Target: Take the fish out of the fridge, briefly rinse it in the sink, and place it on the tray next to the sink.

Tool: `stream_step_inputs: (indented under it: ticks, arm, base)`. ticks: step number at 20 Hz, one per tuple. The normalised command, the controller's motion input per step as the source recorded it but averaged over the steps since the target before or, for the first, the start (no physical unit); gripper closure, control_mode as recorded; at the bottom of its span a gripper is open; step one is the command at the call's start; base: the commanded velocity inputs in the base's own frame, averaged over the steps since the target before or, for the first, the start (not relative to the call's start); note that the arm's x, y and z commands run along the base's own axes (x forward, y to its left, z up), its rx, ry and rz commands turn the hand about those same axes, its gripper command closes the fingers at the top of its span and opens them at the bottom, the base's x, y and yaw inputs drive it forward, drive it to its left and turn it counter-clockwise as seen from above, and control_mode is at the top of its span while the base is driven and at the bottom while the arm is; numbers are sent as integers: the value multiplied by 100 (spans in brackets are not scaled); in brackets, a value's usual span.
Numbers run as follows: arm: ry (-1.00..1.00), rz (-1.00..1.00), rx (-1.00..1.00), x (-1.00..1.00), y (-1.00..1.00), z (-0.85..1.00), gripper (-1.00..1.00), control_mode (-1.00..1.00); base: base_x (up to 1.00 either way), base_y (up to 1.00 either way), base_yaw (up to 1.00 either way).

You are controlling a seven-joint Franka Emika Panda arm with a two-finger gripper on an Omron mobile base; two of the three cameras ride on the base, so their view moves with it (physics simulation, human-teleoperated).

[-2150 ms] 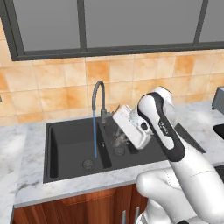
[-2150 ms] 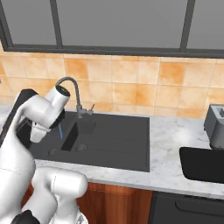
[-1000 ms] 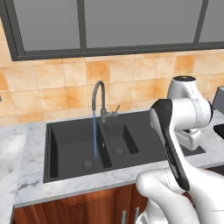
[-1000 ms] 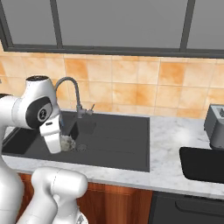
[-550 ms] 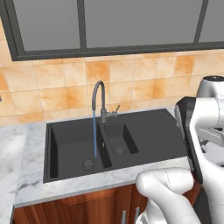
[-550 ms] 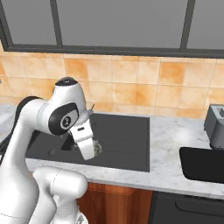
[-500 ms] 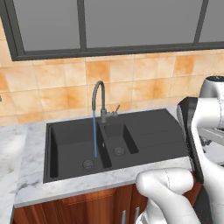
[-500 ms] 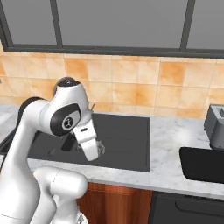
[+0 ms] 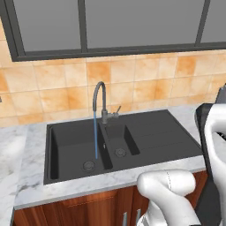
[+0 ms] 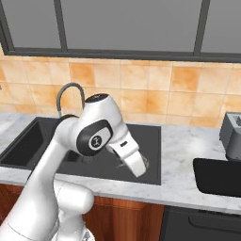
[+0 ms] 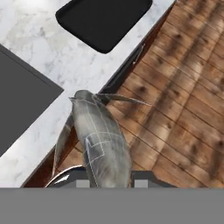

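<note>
Gripper point(image 11: 107, 180) closed on fish point(image 11: 101, 138) at lower centre. Fish likely wet, slippery, light; mid-body hold safest. Black tray point(image 11: 105, 19) upper centre on marble bench point(image 11: 57, 65).

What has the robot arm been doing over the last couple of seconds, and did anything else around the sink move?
The arm swung from the tap side of the sink toward its drainboard end, heading for the black tray. The gripper is shut on the fish, now hanging past the counter edge over the wood floor. The sink, the running tap and the tray stayed put.
</note>
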Motion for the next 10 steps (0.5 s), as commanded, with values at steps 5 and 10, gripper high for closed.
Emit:
stream_step_inputs:
  ticks: [5,10]
  arm:
    - [0,4,7,76,-100,0,100,-100]
    - [6,0,25,99,-100,1,100,-100]
  base:
    - [0,0,0]
    - [0,0,0]
